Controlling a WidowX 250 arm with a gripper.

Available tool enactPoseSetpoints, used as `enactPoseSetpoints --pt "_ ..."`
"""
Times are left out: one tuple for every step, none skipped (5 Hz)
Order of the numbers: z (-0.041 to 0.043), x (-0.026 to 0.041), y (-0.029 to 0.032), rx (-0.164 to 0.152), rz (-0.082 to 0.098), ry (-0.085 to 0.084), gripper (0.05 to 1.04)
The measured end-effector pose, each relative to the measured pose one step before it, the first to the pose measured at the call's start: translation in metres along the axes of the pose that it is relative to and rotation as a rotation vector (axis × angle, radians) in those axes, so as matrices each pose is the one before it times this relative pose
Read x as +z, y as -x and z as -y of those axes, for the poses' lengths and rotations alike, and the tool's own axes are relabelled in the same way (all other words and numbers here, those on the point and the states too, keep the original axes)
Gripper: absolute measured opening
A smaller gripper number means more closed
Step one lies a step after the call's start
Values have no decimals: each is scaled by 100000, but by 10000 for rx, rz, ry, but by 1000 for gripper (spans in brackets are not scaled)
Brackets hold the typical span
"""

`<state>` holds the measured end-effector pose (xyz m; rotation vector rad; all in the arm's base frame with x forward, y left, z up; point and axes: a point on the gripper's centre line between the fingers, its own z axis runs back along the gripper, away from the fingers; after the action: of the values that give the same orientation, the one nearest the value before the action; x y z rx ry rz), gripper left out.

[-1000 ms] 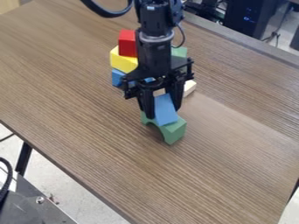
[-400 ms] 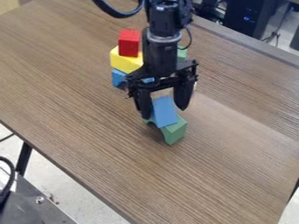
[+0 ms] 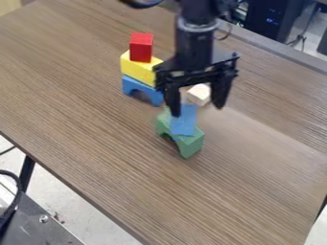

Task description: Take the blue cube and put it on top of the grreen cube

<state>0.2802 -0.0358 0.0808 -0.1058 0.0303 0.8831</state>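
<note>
We see the blue block on top of the green block, which stands on the table between the lower-left edge and the upper-right edge. The green block has an arch cut beneath it, so we judge that its upper face is what bears the blue one, with its feet spread on the wood for support. We cannot tell whether the blue block sits quite flat.

Our gripper hangs just above the pair, its jaws wide apart and, as we read it, with hold of nothing. One finger is close beside the blue block's top, the other well clear toward the upper-right edge; we take that gap as room to leave without dragging the block.

Nearer the upper-left part of the table, a red cube rests on a yellow block, and that on a blue arch, a separate stack we have no need to touch. A pale block lies behind the gripper.

The placing looks all but done to us. What remains is lifting straight up, since a sideways brush could tip the blue block.
</note>
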Motion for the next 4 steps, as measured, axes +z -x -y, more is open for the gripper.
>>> enactPoseSetpoints --pt "1277 2103 1045 -2161 130 488 999" --pt "1551 1956 554 -2428 133 -328 999" --pt "586 -540 193 -1524 -417 -533 999" --pt "566 -644 -134 -1734 77 -141 999"
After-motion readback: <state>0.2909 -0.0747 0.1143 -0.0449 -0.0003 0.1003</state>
